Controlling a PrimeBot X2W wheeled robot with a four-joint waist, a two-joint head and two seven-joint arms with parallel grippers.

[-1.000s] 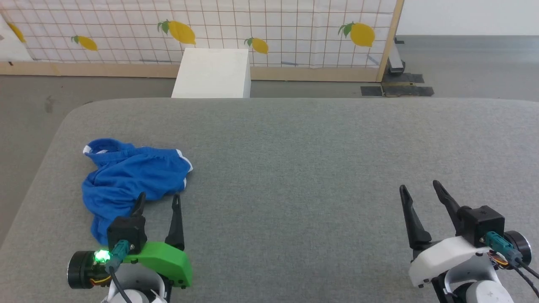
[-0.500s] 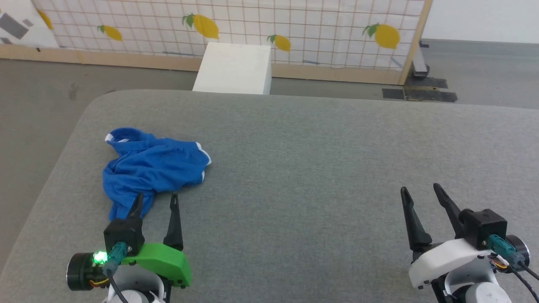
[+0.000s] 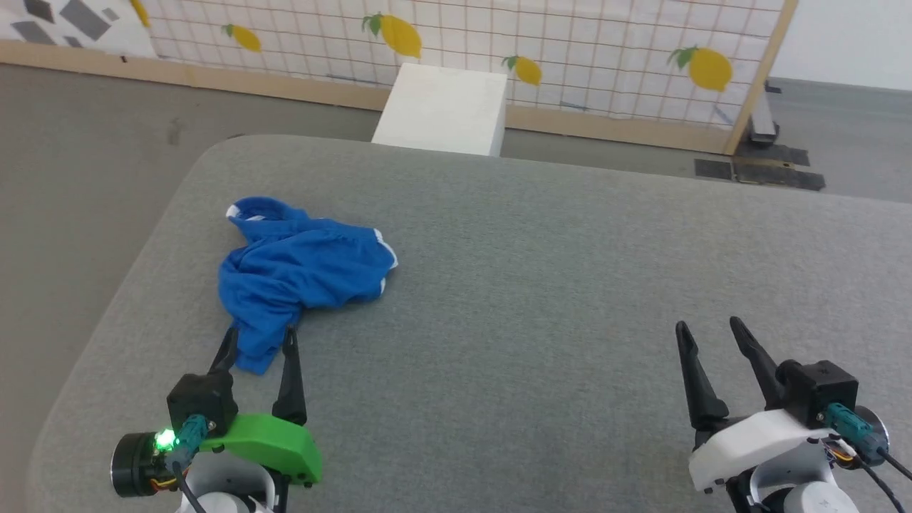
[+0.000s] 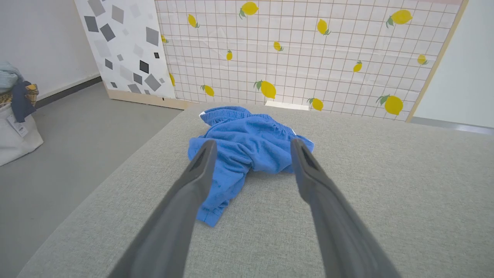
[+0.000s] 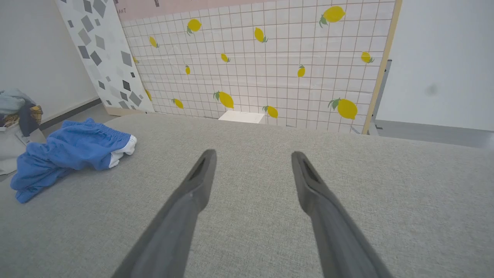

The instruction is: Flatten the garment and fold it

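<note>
One garment (image 3: 299,274) – bright blue shorts with white trim showing at two spots along its edge – is lying crumpled on the left part of the grey fabric-covered tabletop (image 3: 556,285), near the left edge, with a narrow tail of fabric trailing towards the robot. Two end effectors are showing in the head view, each with two dark fingers. The left end effector (image 3: 260,333), on its green mount, is holding its fingers apart, and their tips are showing on either side of that near tail, held well above the tabletop and not touching the cloth. In the left wrist view the same two fingers are framing the bunched shorts, the elastic waistband lying at the far side. The right end effector (image 3: 709,324), on its white mount, is likewise keeping its fingers spread, gripping nothing and sitting over bare tabletop well apart from the garment. Beyond the tabletop's far edge one white box (image 3: 442,107) is standing on the grey floor (image 3: 107,142), and behind it two panels are leaning – a lemon-printed grid panel (image 3: 570,43) and a grey-tile patterned panel (image 4: 123,46). One white bag (image 4: 15,131) heaped with clothes is sitting on the floor at the left.
</note>
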